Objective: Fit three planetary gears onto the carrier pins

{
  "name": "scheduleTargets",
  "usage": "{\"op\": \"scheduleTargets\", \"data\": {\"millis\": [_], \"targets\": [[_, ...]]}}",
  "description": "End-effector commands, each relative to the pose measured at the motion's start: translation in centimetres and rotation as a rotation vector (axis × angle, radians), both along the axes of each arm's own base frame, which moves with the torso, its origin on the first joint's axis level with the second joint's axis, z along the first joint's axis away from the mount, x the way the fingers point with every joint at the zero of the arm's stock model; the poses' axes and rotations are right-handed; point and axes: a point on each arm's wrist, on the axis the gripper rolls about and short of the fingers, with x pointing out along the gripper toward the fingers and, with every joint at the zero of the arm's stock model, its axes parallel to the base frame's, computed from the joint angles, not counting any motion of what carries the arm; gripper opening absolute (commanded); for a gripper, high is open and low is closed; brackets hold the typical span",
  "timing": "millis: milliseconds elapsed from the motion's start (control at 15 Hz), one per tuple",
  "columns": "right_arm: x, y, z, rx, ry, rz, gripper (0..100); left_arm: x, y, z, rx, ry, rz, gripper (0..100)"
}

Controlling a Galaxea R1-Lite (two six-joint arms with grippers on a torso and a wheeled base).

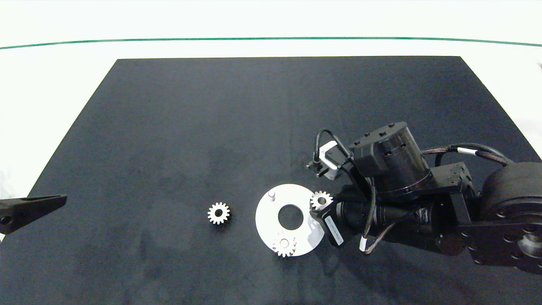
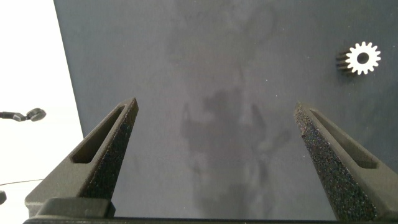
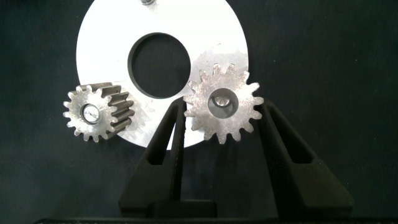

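The white carrier disc (image 1: 267,220) lies on the black mat. One planetary gear (image 1: 284,245) sits on the pin at the disc's near edge, the same gear (image 3: 96,113) showing the pin's top in its bore. My right gripper (image 3: 222,107) is shut on a second gear (image 3: 205,115) at the disc's right edge (image 1: 320,200); something grey shows in that gear's bore. A bare carrier pin (image 1: 271,194) stands at the disc's far left. The third gear (image 1: 219,213) lies loose on the mat left of the disc. My left gripper (image 2: 214,130) hangs open at the mat's left edge, holding nothing.
The black mat (image 1: 211,127) covers most of the white table. The right arm's bulk (image 1: 423,203) fills the near right of the mat. The loose gear (image 2: 362,58) also shows in the left wrist view, far from that gripper's fingers.
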Motion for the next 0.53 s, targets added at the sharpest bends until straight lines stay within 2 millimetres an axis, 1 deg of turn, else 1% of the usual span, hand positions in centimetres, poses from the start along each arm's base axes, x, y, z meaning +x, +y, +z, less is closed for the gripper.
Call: {"op": "scheduleTargets", "data": {"millis": [67,267,533], "targets": [[0.26,0.05,0.02,0.009,-0.014,-0.006,28,-0.03,0.0,-0.04,0.001,0.004,0.0,100],[0.33,0.05,0.17,0.018,-0.024,-0.006,28,-0.07,0.0,-0.02,0.001,0.003,0.0,100],[0.14,-0.07,-0.27,0.006,-0.012,-0.005,28,-0.07,-0.04,-0.02,0.001,0.003,-0.005,100]]}}
